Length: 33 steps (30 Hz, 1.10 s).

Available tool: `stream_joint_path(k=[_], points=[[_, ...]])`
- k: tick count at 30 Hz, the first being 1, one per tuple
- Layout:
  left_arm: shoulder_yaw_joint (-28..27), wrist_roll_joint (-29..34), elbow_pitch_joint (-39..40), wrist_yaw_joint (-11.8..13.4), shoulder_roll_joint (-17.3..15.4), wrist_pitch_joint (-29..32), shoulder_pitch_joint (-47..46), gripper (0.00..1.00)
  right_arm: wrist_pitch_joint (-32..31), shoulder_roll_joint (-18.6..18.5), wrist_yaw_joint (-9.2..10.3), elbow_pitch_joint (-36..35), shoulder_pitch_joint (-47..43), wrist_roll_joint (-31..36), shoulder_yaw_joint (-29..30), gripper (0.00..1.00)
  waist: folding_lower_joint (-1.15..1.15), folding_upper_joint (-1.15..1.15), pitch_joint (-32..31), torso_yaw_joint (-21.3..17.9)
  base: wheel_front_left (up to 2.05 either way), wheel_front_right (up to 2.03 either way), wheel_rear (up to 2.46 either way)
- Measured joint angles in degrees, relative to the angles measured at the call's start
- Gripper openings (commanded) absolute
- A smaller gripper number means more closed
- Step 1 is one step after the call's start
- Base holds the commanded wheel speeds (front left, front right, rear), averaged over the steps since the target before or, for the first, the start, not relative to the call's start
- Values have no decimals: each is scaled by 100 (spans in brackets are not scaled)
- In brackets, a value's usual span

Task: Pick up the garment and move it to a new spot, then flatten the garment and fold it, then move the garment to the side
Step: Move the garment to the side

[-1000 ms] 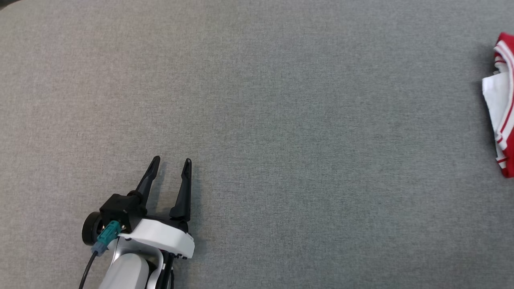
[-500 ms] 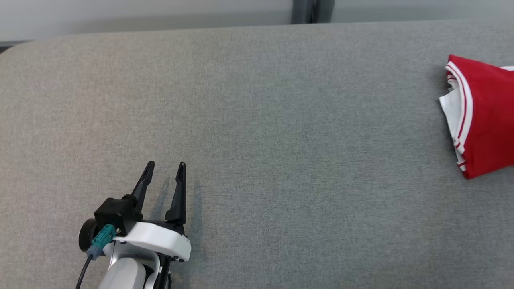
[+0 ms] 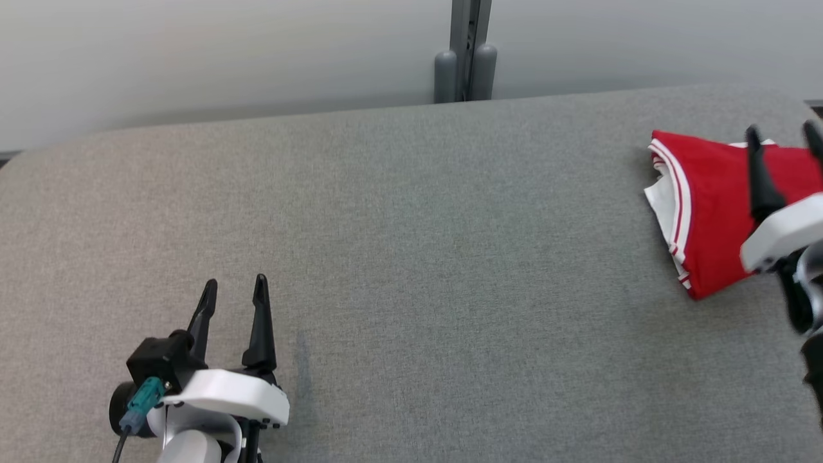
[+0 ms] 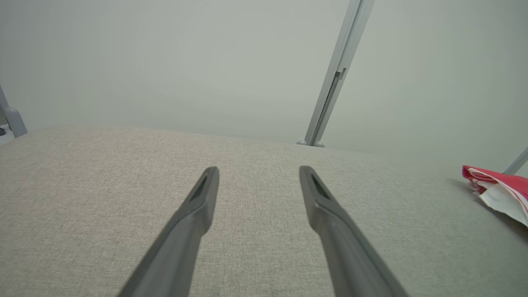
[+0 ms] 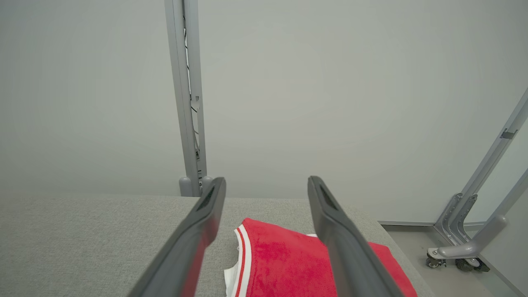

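Your garment lies folded at the right end of the grey padded surface. It is a red piece with white striped trim, and a white layer shows along its left edge. Its far edge sits near the back edge of the surface. In the right wrist view the surface's right edge runs just beyond the cloth, with floor below and the castered foot of a grey frame standing there. You have little room on that side.

Your right gripper stands over the garment's right part with its two fingers spread and nothing between them. The tips are well above the cloth and do not touch it.

To the garment's left the surface runs bare and wide, as far as its rounded left corner. Your left gripper sits there at the near left, well apart from the garment. Its fingers are spread too, it holds nothing, and it hangs low over the fabric.

Along the back a pale wall rises behind the surface. A grey upright post stands at about the middle of the back edge.
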<state>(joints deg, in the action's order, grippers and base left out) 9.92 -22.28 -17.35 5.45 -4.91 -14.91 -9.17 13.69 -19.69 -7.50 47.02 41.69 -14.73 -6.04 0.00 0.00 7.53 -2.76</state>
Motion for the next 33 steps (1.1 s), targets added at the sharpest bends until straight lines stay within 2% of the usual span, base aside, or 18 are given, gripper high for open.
stream_joint_path(k=[5, 11, 14, 18, 22, 33], points=[[32, -45, -13, 9, 53, -8, 218, 100, 49, 449, 0, -936, -1082, -182, 171, 100, 0, 0, -281, -33, 0, 0, 0], [93, 146, -64, 165, 42, -8, 438, 100, 34, 1136, 0, -2098, -2225, 235, 642, 100, 0, 0, -460, 25, 0, 0, 0], [130, 199, -62, 165, 40, -8, 549, 100, -158, 1523, 0, -2810, -2794, 397, 791, 100, 0, 0, -512, 130, 0, 0, 0], [125, 215, -12, 167, 46, -9, 580, 100, -299, 1660, 1, -3376, -3277, 439, 749, 100, 0, 0, -547, 259, 0, 0, 0], [127, 227, 49, 169, 85, -8, 698, 100, -319, 1682, 1, -3657, -3635, 331, 712, 100, 0, 0, -575, 389, 0, 0, 0], [126, 305, 179, 160, 158, -9, 787, 100, -255, 1690, 1, -3560, -3900, 109, 334, 100, 0, 0, -593, 537, 0, 0, 0]])
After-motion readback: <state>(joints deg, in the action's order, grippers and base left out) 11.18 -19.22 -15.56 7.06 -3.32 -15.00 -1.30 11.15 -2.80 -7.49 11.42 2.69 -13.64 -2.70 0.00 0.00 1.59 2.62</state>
